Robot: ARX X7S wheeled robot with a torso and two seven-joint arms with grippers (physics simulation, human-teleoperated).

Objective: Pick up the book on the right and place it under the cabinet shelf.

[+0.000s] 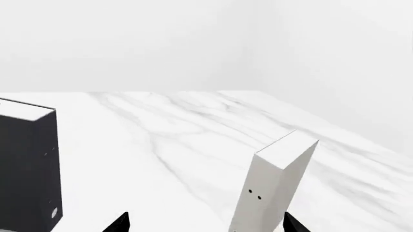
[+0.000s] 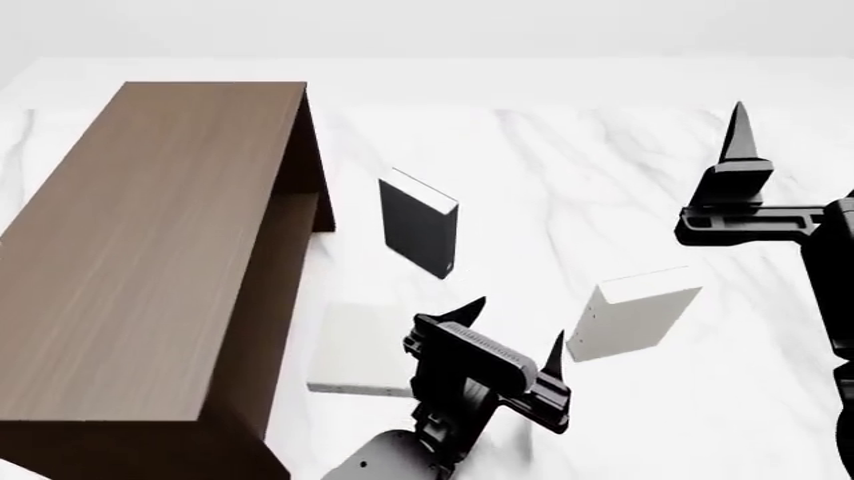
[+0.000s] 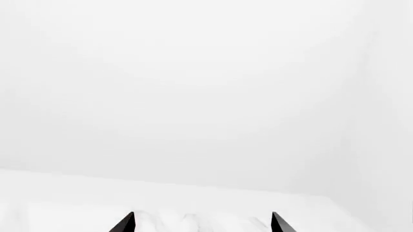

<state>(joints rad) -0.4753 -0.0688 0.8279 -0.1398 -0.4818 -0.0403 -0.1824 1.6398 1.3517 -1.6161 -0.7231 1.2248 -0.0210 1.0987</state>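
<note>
The pale grey book [image 2: 355, 350] lies flat on the marble table beside the open side of the dark brown cabinet shelf [image 2: 147, 250], with a board [image 2: 302, 222] showing inside. It is out of both wrist views. My left gripper [image 2: 515, 325] is open and empty just right of that book. In the left wrist view it [image 1: 206, 224] faces a chunkier off-white book [image 1: 274, 186], which stands close to one fingertip. My right gripper [image 2: 735, 135] is raised at the far right. The right wrist view shows it [image 3: 202, 224] open and empty.
A black book [image 2: 418, 225] stands upright behind the left gripper, and also shows in the left wrist view [image 1: 29, 169]. The chunkier off-white book [image 2: 634, 315] stands at the right of the white marble table [image 2: 561, 170]. The cabinet fills the left side.
</note>
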